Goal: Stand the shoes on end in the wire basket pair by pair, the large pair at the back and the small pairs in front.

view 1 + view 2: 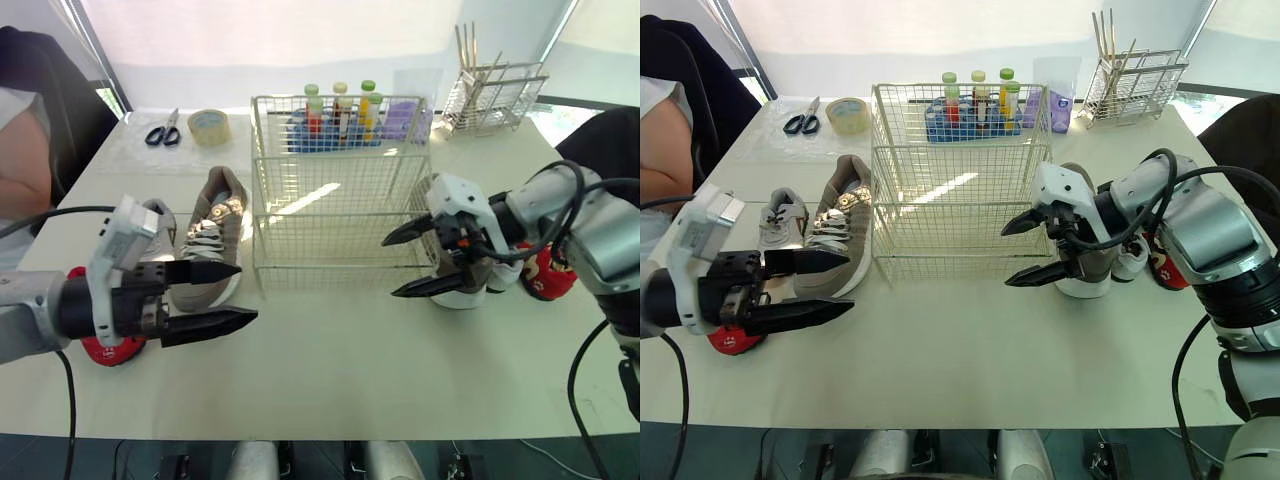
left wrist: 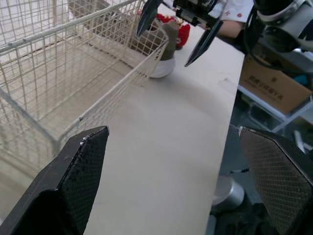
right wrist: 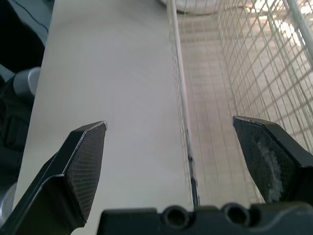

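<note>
Bare surface [image 1: 330, 360] runs nearest me, a clear strip between both arms and its front edge close below. Left hand [image 1: 246, 292] hovers high over it, fingers spread, holding nothing. Its upper finger sits higher than the toe of the tan sneaker [image 1: 217, 230]; they do not touch. Grey sneaker [image 1: 160, 218] lies alongside, partly behind my wrist, and a red shoe [image 1: 108, 350] peeks out under that arm. Right hand [image 1: 388, 268] is also spread and empty, hanging off the right front corner of the wire basket [image 1: 330, 225], with a tan shoe [image 1: 468, 290] just behind its fingers and a second red shoe [image 1: 548, 278] beyond that. No shoe is in the basket yet. Risks as I judge them: the right fingertips are near the mesh, and a careless sweep could hook a wire and drag the light basket. A push from either side could slide it back into the bottle rack [image 1: 340, 118]. The left lower finger could shove the sneaker instead of closing round it. Best room is the bare front strip and the basket's open top. Back row is crowded: scissors [image 1: 163, 132], tape roll [image 1: 209, 126], a stick rack [image 1: 495, 95]. A person's arm [image 1: 20, 170] is near the left edge.
</note>
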`<state>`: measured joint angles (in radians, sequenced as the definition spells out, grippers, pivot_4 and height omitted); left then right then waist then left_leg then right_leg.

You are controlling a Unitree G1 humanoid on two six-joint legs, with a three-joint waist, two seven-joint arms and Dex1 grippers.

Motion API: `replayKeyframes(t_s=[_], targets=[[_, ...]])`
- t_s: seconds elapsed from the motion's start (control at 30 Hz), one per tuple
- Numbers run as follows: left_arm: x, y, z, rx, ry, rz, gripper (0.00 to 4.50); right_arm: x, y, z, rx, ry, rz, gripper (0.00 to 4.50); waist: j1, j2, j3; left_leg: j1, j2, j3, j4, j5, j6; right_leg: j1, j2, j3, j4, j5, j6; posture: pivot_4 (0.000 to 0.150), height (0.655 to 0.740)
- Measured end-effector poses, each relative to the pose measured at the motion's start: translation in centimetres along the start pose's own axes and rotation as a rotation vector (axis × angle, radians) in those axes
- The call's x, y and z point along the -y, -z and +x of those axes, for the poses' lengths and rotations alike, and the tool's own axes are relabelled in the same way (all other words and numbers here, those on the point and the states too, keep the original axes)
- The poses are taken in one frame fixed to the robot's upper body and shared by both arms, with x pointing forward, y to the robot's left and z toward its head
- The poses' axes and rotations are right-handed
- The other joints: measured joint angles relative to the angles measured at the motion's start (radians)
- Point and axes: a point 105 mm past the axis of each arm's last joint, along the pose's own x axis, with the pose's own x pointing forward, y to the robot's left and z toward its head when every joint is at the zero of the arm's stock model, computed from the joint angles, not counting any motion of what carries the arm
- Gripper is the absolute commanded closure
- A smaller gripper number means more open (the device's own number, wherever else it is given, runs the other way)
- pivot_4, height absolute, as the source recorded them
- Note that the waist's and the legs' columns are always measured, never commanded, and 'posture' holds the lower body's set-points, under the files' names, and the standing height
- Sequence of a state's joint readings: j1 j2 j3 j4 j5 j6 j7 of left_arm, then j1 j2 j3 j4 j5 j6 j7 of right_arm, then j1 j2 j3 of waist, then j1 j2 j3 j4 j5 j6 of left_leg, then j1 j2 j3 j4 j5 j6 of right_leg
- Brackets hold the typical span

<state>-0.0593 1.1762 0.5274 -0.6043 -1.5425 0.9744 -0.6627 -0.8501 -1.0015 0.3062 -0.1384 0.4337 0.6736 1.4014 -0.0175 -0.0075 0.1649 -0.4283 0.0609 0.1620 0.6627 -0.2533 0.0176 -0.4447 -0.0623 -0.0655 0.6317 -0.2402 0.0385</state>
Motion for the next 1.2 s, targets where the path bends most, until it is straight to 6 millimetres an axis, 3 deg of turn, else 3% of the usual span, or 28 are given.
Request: replayKeyframes(t_s=[0.13,0.2,0.33,0.47,0.93,1.2], targets=[[0.4,0.4,0.3,-0.011,-0.004,-0.001,0.08,0.9,0.7,0.9,-0.028,0.037,-0.006,0.00,-0.003,0.000,0.000,0.003,0.001,-0.001,0.000,0.001,-0.002,0.001,0.001,0.000,0.001,0.000,0.000,0.150,0.7352],[0.5,1.4,0.5,-0.026,-0.009,-0.020,0.00,1.3,1.3,2.4,-0.048,0.043,0.000,0.54,-0.005,0.000,0.000,0.003,0.001,-0.001,0.000,0.001,-0.003,0.000,0.001,0.000,0.003,0.000,0.000,0.150,0.7352],[-0.3,3.0,0.6,-0.032,-0.050,-0.065,0.00,1.9,2.0,3.6,-0.099,0.086,-0.025,2.20,0.000,0.000,0.000,0.003,0.002,-0.001,0.000,0.002,-0.005,0.000,0.002,0.000,0.004,0.000,0.000,0.150,0.7352],[-0.8,3.1,0.6,-0.024,-0.079,-0.061,0.00,2.0,2.0,4.0,-0.112,0.097,-0.036,4.14,0.002,-0.001,-0.001,0.003,0.001,-0.001,0.001,0.002,-0.005,0.001,0.001,0.000,0.004,0.000,-0.001,0.150,0.7352],[-1.7,3.5,1.4,-0.003,-0.087,-0.057,0.00,0.8,-0.7,5.4,-0.039,0.093,-0.082,4.14,0.000,-0.001,-0.001,0.003,0.002,-0.001,0.001,0.002,-0.004,0.001,0.002,0.000,0.004,0.000,-0.001,0.150,0.7352],[-2.2,3.5,1.4,0.004,-0.107,-0.052,0.00,0.6,-0.9,5.5,-0.035,0.087,-0.096,4.14,0.000,-0.001,-0.001,0.003,0.002,-0.001,0.001,0.002,-0.004,0.001,0.002,-0.001,0.005,0.000,-0.001,0.150,0.7352]])
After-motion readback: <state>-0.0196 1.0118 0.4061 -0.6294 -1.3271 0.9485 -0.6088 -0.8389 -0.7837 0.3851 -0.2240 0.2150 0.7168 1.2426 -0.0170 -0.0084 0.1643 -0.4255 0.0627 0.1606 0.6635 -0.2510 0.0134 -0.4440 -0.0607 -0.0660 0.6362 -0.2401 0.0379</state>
